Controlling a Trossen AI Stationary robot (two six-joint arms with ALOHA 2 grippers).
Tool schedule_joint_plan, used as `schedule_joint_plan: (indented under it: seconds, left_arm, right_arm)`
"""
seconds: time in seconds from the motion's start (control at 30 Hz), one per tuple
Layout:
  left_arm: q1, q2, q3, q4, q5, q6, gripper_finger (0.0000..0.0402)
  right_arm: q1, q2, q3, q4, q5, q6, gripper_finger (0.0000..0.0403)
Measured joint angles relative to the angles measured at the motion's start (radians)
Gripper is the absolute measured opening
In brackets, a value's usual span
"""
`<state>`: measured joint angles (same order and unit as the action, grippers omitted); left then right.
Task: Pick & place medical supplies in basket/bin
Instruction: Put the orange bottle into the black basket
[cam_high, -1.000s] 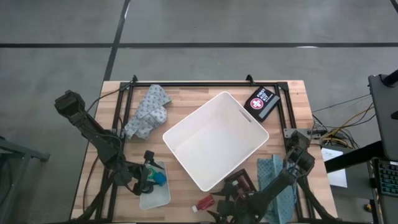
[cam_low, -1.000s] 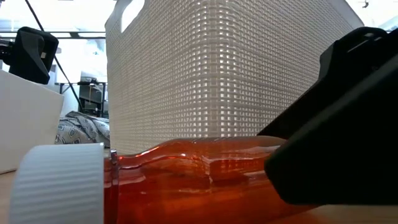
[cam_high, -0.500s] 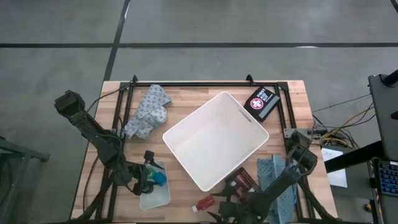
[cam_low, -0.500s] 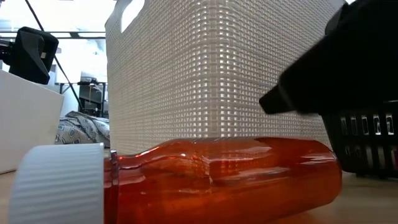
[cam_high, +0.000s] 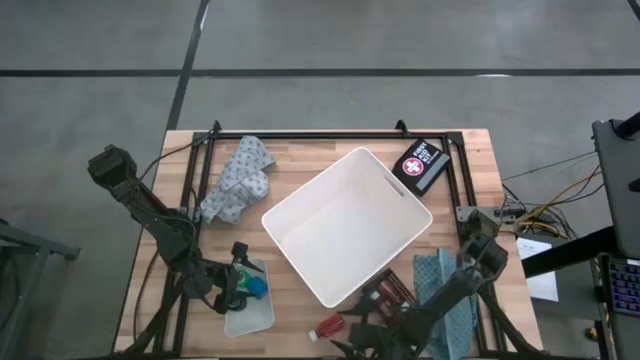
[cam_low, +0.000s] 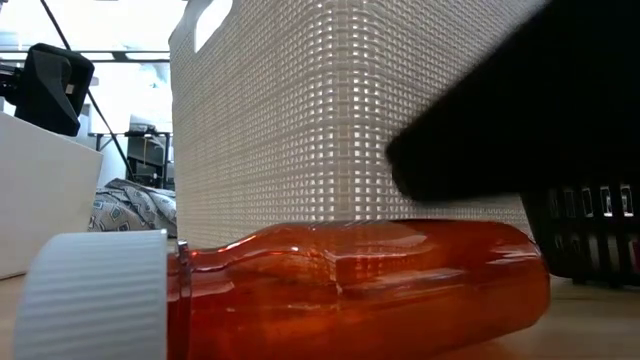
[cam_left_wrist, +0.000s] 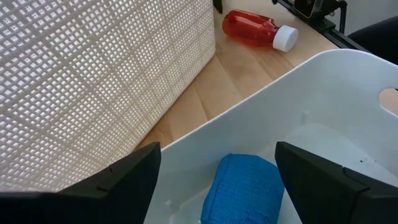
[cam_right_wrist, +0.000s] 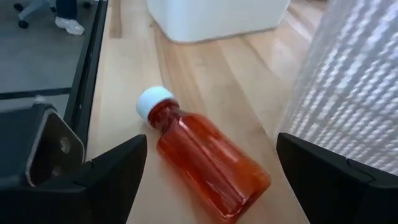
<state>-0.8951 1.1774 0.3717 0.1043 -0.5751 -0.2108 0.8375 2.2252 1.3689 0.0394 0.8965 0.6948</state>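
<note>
White bin (cam_high: 345, 226) sits mid-surface, empty. Right hand (cam_high: 358, 322), fingers apart & holding nothing, hovers over red pill bottle w/ white cap (cam_right_wrist: 205, 152) lying just off bin's near corner. Left hand (cam_high: 238, 283), also open, is over small translucent tray (cam_high: 250, 316) beside bin, above blue roll (cam_left_wrist: 244, 190)

Grey concrete floor (cam_high: 320, 40) crossed by dark lines surrounds the wooden table (cam_high: 330, 142); bright light, perhaps windows (cam_low: 130, 90), glows behind.
</note>
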Motion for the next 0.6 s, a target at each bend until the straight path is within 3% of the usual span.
schedule_joint_plan:
  seconds: [0.6]
  left_arm:
    - [0.0, 0.0, 0.0, -0.001, 0.0, 0.0, 0.0322]
  right_arm:
    - [-0.009, 0.02, 0.011, 0.003, -0.061, -0.024, 0.0338]
